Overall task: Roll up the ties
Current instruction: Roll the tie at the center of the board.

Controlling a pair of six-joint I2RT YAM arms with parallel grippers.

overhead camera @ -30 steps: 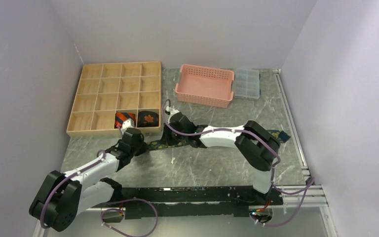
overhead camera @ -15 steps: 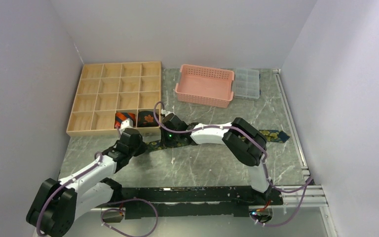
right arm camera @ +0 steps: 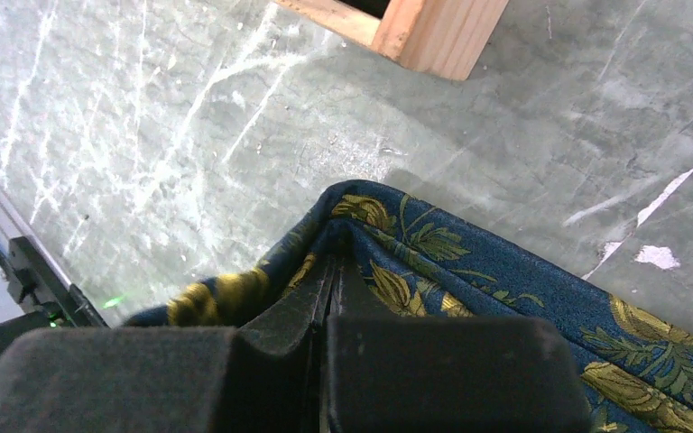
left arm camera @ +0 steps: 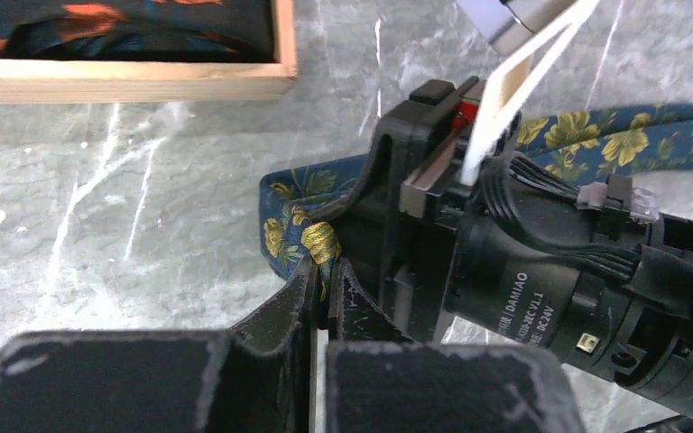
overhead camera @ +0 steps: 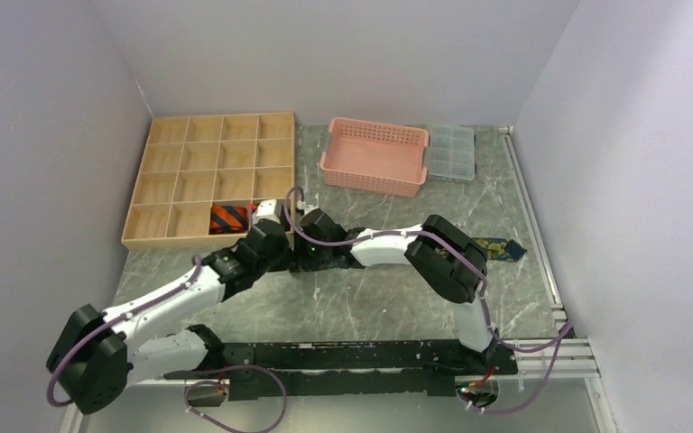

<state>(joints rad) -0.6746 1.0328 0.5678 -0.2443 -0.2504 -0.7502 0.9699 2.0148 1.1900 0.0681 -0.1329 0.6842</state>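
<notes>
Far left on the marble table point(overhead camera: 370, 298), a wooden tray point(overhead camera: 162, 241) of sixteen cells. In its near row, third cell from the left, a rolled striped tie point(overhead camera: 229, 216) in orange and black. In the near right corner cell, a dark leaf-motif tie point(left arm camera: 117, 23) with orange marks, seen only from the left wrist camera and hidden from above by the left arm point(overhead camera: 171, 302). Right of the tray, at the far edge, a pink basket point(overhead camera: 370, 185) with perforated walls. Just beside that, a clear organizer box point(overhead camera: 451, 152).

Across the middle of the table, the floral tie point(overhead camera: 492, 245), stretched left to right, mostly covered from above by the right arm point(overhead camera: 388, 245). Only its right end shows past the elbow.

At the tie's left end, just in front of the tray's near right corner, both grippers close together. Left gripper point(left arm camera: 327, 281) pressed together, nipping the tie's edge at a yellow flower. Right gripper point(right arm camera: 329, 271) likewise closed, pinching the blue fabric where it folds over the fingertips, its body directly ahead of the left wrist camera.
</notes>
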